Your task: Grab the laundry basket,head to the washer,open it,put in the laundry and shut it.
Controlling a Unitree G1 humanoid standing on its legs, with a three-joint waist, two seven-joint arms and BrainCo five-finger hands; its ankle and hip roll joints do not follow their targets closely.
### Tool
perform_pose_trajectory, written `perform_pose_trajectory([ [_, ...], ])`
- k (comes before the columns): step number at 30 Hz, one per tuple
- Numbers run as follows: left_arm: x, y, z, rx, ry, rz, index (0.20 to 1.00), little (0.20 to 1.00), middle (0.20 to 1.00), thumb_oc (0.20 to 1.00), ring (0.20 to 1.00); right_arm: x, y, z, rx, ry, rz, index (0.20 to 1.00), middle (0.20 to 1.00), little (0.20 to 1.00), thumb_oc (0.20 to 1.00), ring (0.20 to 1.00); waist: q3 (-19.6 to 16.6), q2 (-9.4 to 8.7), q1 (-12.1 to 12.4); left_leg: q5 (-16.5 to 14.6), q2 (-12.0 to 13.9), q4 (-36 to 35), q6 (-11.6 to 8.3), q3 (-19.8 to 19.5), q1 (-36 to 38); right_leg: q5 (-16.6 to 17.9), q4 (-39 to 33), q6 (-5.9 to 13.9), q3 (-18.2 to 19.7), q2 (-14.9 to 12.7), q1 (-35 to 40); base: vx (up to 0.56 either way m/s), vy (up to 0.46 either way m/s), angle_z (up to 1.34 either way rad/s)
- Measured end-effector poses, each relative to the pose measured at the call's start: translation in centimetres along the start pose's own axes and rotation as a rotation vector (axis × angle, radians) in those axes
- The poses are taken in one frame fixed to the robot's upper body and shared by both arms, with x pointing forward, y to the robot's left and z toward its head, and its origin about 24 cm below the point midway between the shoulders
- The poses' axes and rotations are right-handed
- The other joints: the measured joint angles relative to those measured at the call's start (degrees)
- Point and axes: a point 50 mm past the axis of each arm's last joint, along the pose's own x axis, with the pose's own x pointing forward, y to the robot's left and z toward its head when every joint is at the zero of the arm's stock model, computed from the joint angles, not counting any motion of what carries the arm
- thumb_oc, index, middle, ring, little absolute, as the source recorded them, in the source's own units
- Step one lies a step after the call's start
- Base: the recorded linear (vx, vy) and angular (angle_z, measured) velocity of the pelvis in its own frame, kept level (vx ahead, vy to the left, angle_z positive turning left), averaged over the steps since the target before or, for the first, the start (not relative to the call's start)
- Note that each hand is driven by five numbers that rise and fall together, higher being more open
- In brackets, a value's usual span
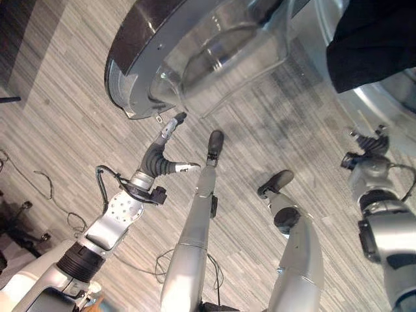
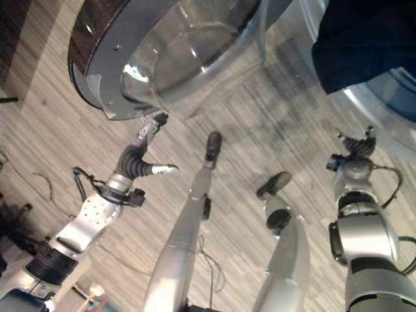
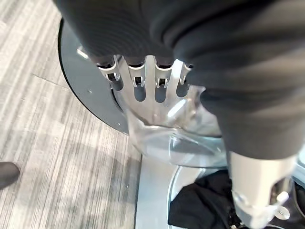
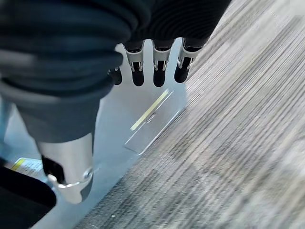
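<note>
My left hand (image 1: 170, 146) reaches up with fingers straight and spread, tips just beside the lower rim of the open washer door (image 1: 195, 52). That door is the nearer thing to swing shut. Dark laundry (image 1: 370, 45) hangs at the drum mouth, above my right hand (image 1: 370, 144) — its fingers relaxed, holding nothing.

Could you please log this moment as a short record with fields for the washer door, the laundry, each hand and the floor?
washer door: open, swung out over the floor, dark rim with clear glass bowl
laundry: dark cloth hanging at the washer's opening
left hand: fingers straight, reaching up at the door's lower rim; contact cannot be confirmed
right hand: low by the washer's front, fingers relaxed, holding nothing
floor: grey striped carpet
task stage: laundry at the washer, door not yet shut
</note>
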Motion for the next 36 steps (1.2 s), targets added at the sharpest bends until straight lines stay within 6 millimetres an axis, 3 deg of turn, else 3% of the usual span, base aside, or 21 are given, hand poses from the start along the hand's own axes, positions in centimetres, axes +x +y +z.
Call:
perform_pose_trajectory([
  [7,1.2,0.1,1.0,-0.07,-0.04,0.01,1.0,1.0,1.0,1.0,1.0,0.3,1.1,3.1,0.095,-0.047,0.012,1.0,1.0,1.0,1.0,1.0,0.03,0.53,1.01,0.06,-0.52,0.29,-0.1,0.09,-1.77,-0.19,-0.02,0.35,0.37,-0.34,-1.44,0.03,0.061,0.04],
  [14,1.6,-1.5,1.7,-0.194,-0.064,-0.034,1.0,1.0,1.0,1.0,1.0,0.3,2.3,6.9,0.189,-0.105,0.032,1.0,1.0,1.0,1.0,1.0,0.13,1.04,1.87,0.07,-1.26,0.57,-0.1,-0.02,-3.86,-0.46,0.81,0.67,0.39,-1.16,-3.45,0.02,0.036,0.04],
  [22,1.8,-1.6,2.4,-0.234,-0.086,-0.058,1.0,1.0,1.0,1.0,1.0,0.6,1.0,10.0,0.311,-0.171,-0.008,1.0,1.0,1.0,1.0,1.0,0.12,1.52,2.15,0.07,-2.03,0.64,-0.1,-0.08,-6.33,-0.72,1.26,1.17,0.47,-2.07,-5.84,0.02,0.033,0.04],
  [26,1.9,-1.7,2.5,-0.275,-0.085,-0.065,1.0,1.0,1.0,1.0,1.0,0.4,1.5,10.8,0.317,-0.195,0.014,1.0,1.0,1.0,1.0,1.0,0.12,1.52,2.62,0.07,-2.02,0.89,-0.09,-0.06,-6.8,-0.78,1.24,1.25,0.38,-2.0,-5.96,0.01,0.011,0.02],
  [32,2.0,-2.0,2.6,-0.312,-0.086,-0.097,1.0,1.0,1.0,1.0,1.0,-0.3,3.4,13.1,0.287,-0.265,0.097,1.0,1.0,1.0,1.0,1.0,0.12,1.52,3.01,0.08,-2.06,1.46,-0.08,-0.02,-6.88,-0.72,1.4,1.34,0.5,-1.97,-5.73,0.0,0.005,0.0],
  [36,2.1,-2.3,2.6,-0.346,-0.082,-0.097,1.0,1.0,1.0,1.0,1.0,-1.5,5.8,15.2,0.302,-0.329,0.195,1.0,1.0,1.0,1.0,1.0,0.12,1.52,2.8,0.08,-2.05,1.9,-0.08,-0.13,-6.42,-0.66,1.43,1.43,0.37,-1.9,-4.85,0.0,0.0,0.0],
])
